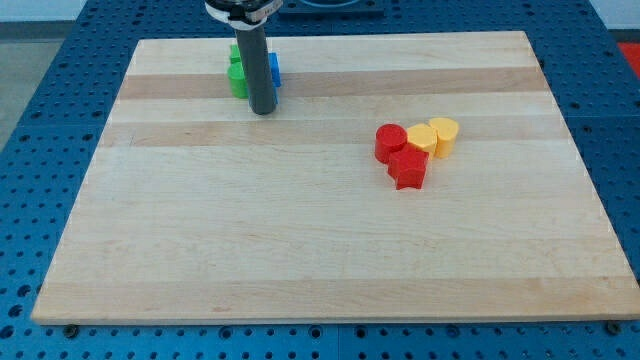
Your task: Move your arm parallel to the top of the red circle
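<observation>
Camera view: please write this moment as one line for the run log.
tip at view's top left, beside green block and blue block | red circle at view's right, untouched | far from tip

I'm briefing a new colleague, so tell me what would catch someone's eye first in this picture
First, the dark rod coming down from the view's top, my tip resting on the wooden board just in front of a green block and a blue block. Next, the tight cluster right of centre: red circle, red star, and two yellow blocks.
</observation>
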Controlling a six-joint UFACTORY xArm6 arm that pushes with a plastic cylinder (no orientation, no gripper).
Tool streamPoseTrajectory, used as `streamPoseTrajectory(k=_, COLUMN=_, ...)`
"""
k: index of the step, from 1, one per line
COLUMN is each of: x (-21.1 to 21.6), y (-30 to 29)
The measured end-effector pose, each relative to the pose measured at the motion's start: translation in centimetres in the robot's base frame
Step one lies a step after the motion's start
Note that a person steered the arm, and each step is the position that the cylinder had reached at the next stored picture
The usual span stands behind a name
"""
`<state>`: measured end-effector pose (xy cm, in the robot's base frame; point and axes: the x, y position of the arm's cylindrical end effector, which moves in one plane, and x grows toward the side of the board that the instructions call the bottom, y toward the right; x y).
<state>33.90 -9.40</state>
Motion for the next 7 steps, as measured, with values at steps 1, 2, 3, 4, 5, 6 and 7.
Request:
streamPoseTrajectory(k=1, x=-0.9, y=0.0)
streamPoseTrajectory(k=2, x=-1.8, y=0.0)
streamPoseTrajectory(k=3, x=-1.9, y=0.0)
streamPoseTrajectory(k=4, x=-1.7, y=3.5)
streamPoseTrajectory(k=5, x=-1.9, y=11.8)
streamPoseTrajectory(k=6, x=-2.8, y=22.4)
streamPoseTrajectory(k=7, x=-4.3, y=31.7)
